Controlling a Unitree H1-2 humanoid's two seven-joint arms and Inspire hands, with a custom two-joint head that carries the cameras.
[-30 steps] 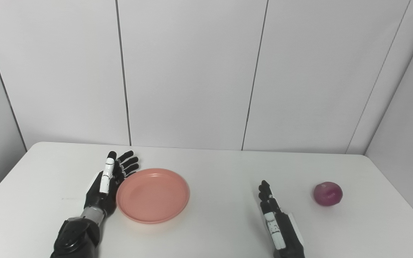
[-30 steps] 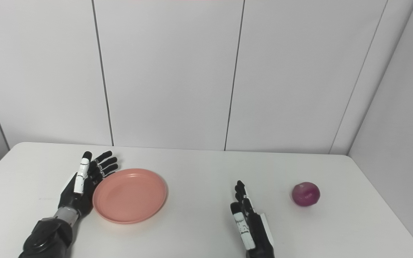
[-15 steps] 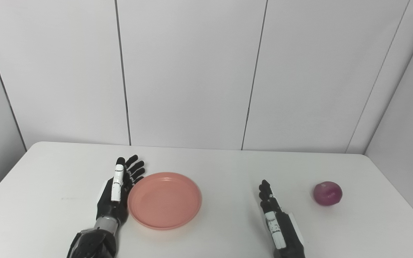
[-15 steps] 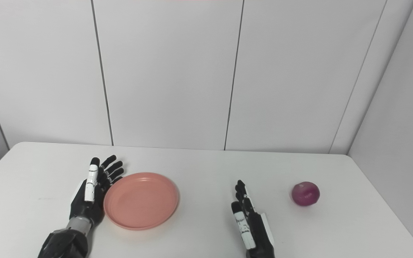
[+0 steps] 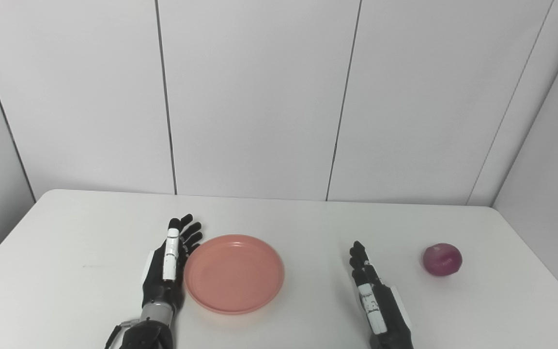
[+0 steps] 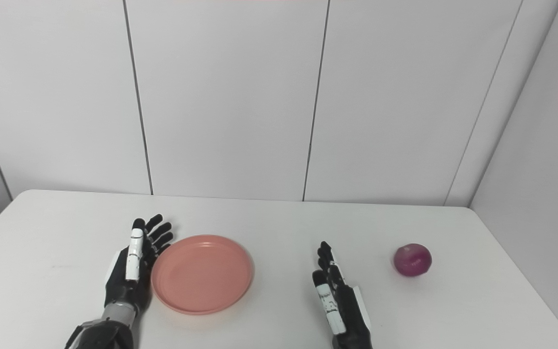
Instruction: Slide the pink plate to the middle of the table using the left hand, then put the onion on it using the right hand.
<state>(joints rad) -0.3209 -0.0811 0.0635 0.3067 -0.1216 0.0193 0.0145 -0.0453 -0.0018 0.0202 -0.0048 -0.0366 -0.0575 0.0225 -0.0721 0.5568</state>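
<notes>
Right hand: the right hand (image 5: 380,300) sits at the lower right of centre, flat and edge-on to the table, fingers straight and apart, holding nothing; it has not moved over the last second.
Left hand: the left hand (image 5: 167,264) is at the lower left of centre, fingers extended and spread, gripping nothing, its inner edge pressed against the left rim of the plate.
Pink plate: the pink plate (image 5: 234,274) lies flat just left of the frame's centre, empty.
What changed: over the last second the left hand and the plate have travelled together toward the right of the frame, the hand keeping contact with the rim throughout.
Meaning for the task: the slide looks nearly done; the plate is close to the table's middle, perhaps a touch short of it.
Onion: the onion (image 5: 442,260) rests on the table at the right of the frame, beyond and to the right of the right hand, well apart from the plate, unmoved.
Table: the white table (image 5: 66,242) shows nothing else on it.
In the way: nothing lies between plate and centre, nor between onion and plate, except the waiting right hand itself.
Backdrop: plain white wall panels (image 5: 259,97) fill the upper frame.
</notes>
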